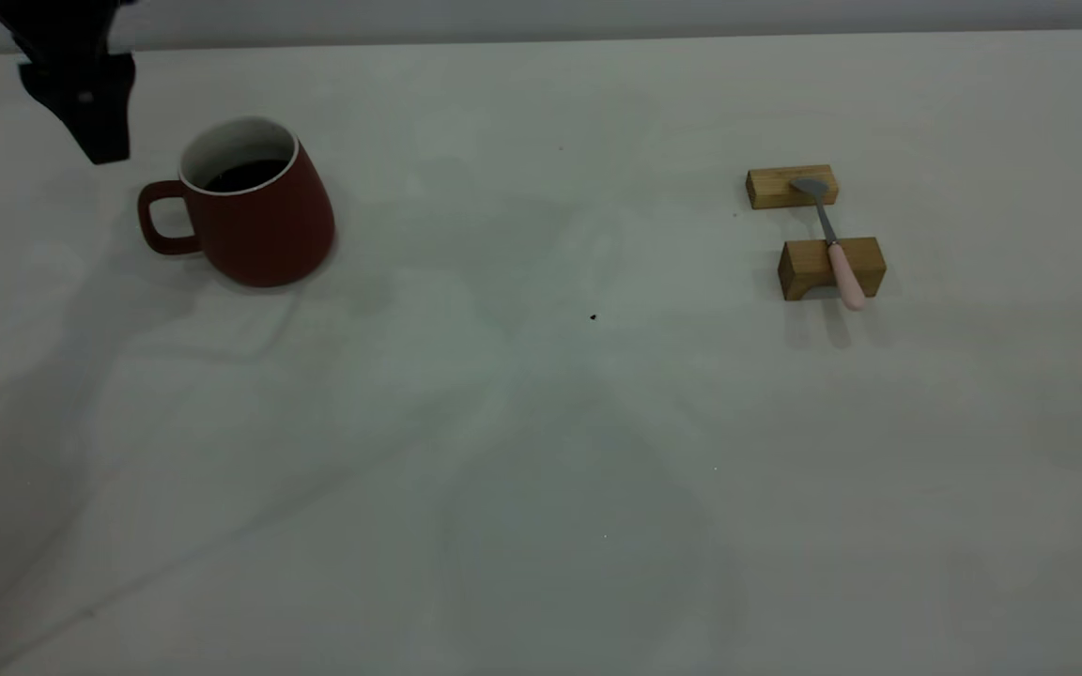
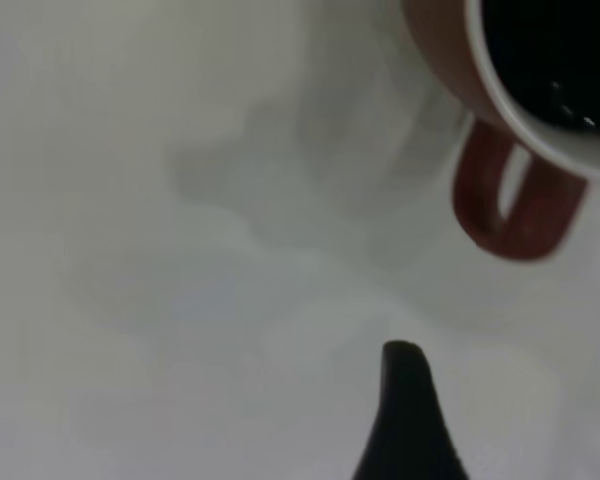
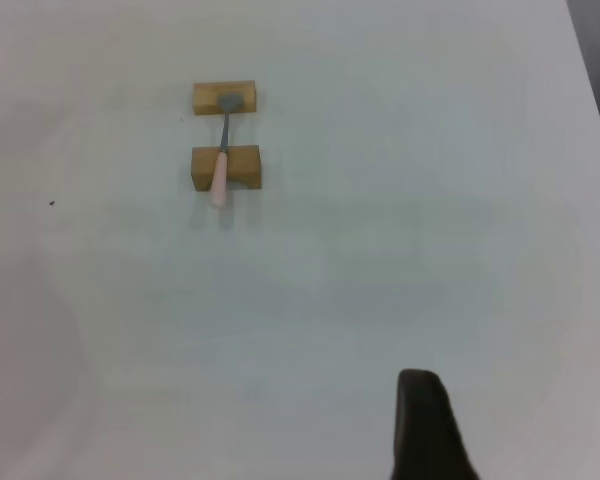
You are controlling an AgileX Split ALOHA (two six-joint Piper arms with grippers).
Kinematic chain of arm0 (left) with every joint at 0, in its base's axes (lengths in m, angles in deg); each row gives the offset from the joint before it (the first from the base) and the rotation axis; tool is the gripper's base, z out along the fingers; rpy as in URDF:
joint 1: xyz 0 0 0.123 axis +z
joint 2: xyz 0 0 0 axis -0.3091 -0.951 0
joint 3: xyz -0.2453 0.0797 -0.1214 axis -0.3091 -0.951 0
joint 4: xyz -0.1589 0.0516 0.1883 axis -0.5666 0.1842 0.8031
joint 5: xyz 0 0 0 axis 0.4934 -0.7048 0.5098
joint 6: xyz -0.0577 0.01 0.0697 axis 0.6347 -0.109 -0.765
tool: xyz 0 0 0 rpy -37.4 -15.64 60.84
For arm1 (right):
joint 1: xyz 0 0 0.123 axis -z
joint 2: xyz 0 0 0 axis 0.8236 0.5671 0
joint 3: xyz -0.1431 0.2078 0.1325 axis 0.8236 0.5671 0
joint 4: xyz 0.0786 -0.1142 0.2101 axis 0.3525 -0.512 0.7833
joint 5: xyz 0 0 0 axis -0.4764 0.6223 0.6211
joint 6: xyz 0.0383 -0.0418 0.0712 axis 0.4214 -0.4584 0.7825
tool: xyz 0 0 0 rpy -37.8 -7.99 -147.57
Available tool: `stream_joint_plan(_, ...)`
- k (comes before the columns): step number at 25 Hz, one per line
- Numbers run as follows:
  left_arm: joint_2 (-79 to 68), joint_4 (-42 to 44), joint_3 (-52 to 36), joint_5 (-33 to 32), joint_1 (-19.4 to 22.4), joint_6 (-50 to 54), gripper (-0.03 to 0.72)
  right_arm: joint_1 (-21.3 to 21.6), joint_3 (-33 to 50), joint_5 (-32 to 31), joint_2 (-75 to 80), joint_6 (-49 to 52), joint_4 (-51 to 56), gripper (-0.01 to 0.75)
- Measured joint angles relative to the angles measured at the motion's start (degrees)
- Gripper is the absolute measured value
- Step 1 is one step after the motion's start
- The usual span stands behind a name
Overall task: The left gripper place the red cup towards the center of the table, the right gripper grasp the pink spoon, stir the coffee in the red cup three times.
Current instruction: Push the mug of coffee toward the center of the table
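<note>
one red cup (image 1: pixel 255 211) with coffee (image 1: pixel 242 175), one pink spoon (image 1: pixel 837 246), two wooden blocks (image 1: pixel 831 267) right of the cup, one tool (image 1: pixel 95 117) visible.

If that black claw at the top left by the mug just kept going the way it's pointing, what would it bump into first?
Probably bare table. The left gripper points downward, beside and behind the red cup, on its handle side. Its wrist view shows plain surface ahead, with the handle off to one side. Depth is hard to judge, so it might graze the handle.

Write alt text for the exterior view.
A red cup of dark coffee stands at the table's left, handle facing the left gripper hanging beside it. At right, a pink spoon lies across two wooden blocks.
</note>
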Motion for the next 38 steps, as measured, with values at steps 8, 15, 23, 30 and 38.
stream_joint_plan(8,-2.9,0.2,0.0,5.5,-0.5,-4.5,0.588,0.0,0.0,0.0,0.0,0.1,0.0,0.503)
stream_joint_plan(15,-4.5,1.1,0.0,6.2,-2.6,-6.9,0.587,0.0,0.0,0.0,0.0,0.1,0.0,0.503)
stream_joint_plan(23,-5.9,1.1,0.0,9.2,-5.4,-9.7,0.587,0.0,0.0,0.0,0.0,0.0,0.0,0.503)
stream_joint_plan(30,-6.3,1.2,0.0,13.3,-10.3,-10.0,0.587,0.0,0.0,0.0,0.0,0.0,0.0,0.503)
stream_joint_plan(38,-6.3,0.3,0.0,14.9,-17.5,-10.0,0.587,0.0,0.0,0.0,0.0,0.0,0.0,0.503)
